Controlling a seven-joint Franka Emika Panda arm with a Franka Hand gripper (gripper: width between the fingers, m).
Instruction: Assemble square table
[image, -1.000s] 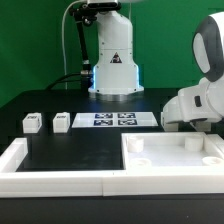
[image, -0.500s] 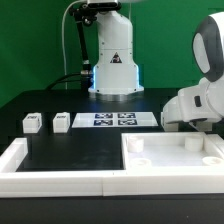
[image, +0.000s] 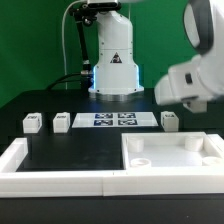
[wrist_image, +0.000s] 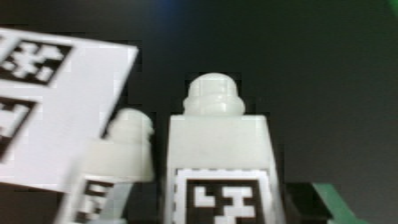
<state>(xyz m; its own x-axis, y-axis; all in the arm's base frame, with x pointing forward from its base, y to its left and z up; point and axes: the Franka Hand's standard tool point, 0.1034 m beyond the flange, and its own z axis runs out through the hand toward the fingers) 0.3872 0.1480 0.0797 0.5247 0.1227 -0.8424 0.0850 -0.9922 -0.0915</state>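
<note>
The claw is a blur low over the table. It is partly open, holding a leg block. Below it in the exterior view, one leg block stands just beside the marker board. Two other leg blocks stand past the board's far end. The square slab lies inside the border wall.

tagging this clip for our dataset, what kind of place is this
Most likely a robotics lab test bench: a white robot arm stands on a black table, a marker board of printed tags lies before it, and a green backdrop hangs behind.
</note>
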